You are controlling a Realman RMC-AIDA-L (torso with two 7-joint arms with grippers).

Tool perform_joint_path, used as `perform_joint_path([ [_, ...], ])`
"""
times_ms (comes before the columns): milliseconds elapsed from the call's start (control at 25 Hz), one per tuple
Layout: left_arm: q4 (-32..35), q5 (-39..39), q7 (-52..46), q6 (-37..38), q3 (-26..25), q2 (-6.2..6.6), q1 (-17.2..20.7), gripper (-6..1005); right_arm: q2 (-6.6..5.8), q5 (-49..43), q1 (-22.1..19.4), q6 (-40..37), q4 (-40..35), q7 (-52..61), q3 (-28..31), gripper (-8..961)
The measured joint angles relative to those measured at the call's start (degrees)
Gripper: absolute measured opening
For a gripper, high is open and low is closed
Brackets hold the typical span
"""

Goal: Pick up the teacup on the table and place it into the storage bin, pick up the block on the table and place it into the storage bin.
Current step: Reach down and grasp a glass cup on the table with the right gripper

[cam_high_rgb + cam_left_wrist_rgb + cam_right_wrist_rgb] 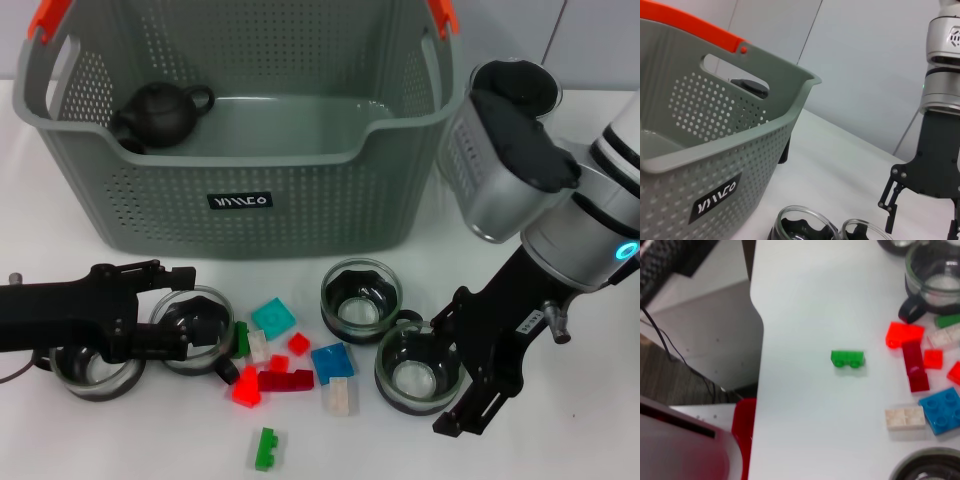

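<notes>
In the head view you see the storage bin (250,190) at the 12 o'clock side of the table (120,430), with a dark teapot (160,112) inside it at its left end. The left gripper (190,325) lies low at 9 o'clock, its fingers spread above a glass teacup (197,328) without closing on it. A second teacup (95,370) stands just beside, under the arm. The right gripper (468,375) comes in from 4 o'clock, its fingers parted around another teacup (415,368); a fourth teacup (360,297) stands near. The blocks (290,360) lie scattered between the two grippers, and a green block (265,448) lies apart at 6 o'clock.

In the left wrist view you see the bin wall and the right gripper (920,220), released.

In the right wrist view you see the green block (847,358) alone, other blocks (920,385) well apart.
</notes>
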Motion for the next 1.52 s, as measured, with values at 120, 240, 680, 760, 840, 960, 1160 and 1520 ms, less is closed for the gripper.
perform_joint_path([
  [120, 0.0, 0.0, 0.0, -0.5, 0.0, -0.06, 0.0, 920, 0.10, -0.8, 0.5, 1.3, 0.0, 1.1, -2.2, 865],
  [240, -0.1, 0.0, 0.0, -0.9, 0.1, -0.14, 0.0, 920, 0.14, -0.8, 0.6, 3.2, 0.0, 2.0, -5.2, 865],
  [680, -0.5, 0.0, 0.8, -1.1, 0.1, -0.17, 0.0, 920, 0.63, -0.3, 0.5, 9.6, 0.9, 3.5, -13.2, 860],
  [760, -0.6, 0.0, 1.0, -1.2, 0.0, -0.17, 0.0, 920, 0.65, -0.3, 0.5, 11.0, 1.1, 3.9, -14.9, 859],
  [840, -0.6, 0.0, 1.2, -1.3, -0.1, -0.17, 0.0, 920, 0.68, -0.3, 0.5, 12.2, 1.2, 4.3, -16.5, 859],
  [960, -0.6, 0.0, 1.3, -1.4, -0.2, -0.17, 0.0, 920, 0.75, 0.0, 0.5, 13.6, 1.2, 4.6, -18.3, 859],
  [1160, -0.8, 0.0, 1.3, -1.4, -0.2, -0.17, 0.0, 920, 0.83, 0.6, 0.4, 15.2, 1.4, 4.6, -20.0, 858],
  [1520, -0.8, 0.0, 1.3, -1.4, -0.3, -0.17, 0.2, 920, 0.83, 0.8, -0.2, 18.2, 1.3, 5.3, -23.1, 708],
])
